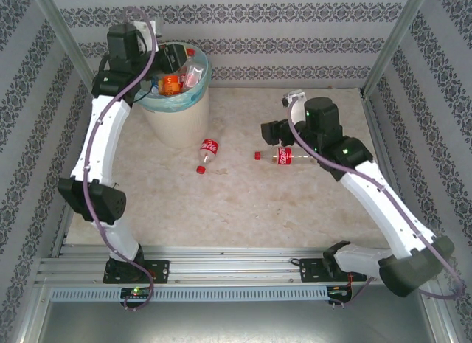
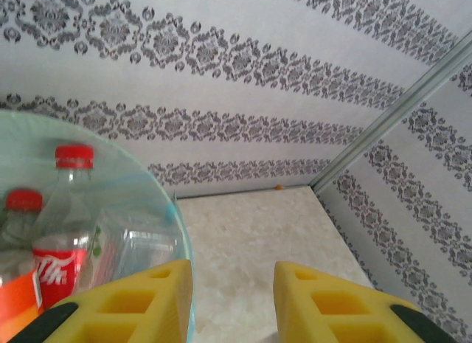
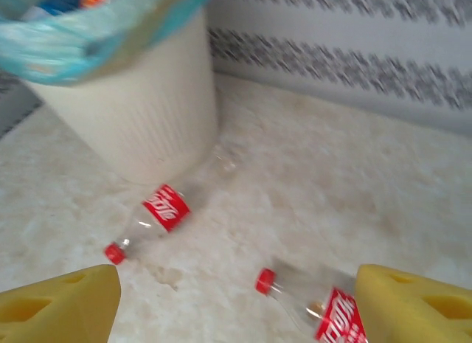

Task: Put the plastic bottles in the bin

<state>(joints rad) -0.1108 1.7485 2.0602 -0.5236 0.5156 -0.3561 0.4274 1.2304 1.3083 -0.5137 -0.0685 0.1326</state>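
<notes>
Beside the bin point(image 1: 175, 126) lies one bottle point(image 1: 208, 151), a second bottle point(image 1: 287, 156) farther right.

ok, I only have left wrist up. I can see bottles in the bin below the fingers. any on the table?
Observer: Two. The first bottle lies on the table by the base of the bin; the second bottle is to its right.
Operator: where's the right arm?
Observer: The right gripper hangs over the second bottle, fingers wide apart, holding nothing.
Operator: how do they lie?
Observer: Both are on their sides with red caps on. The second bottle's cap points left, towards the first.
</notes>
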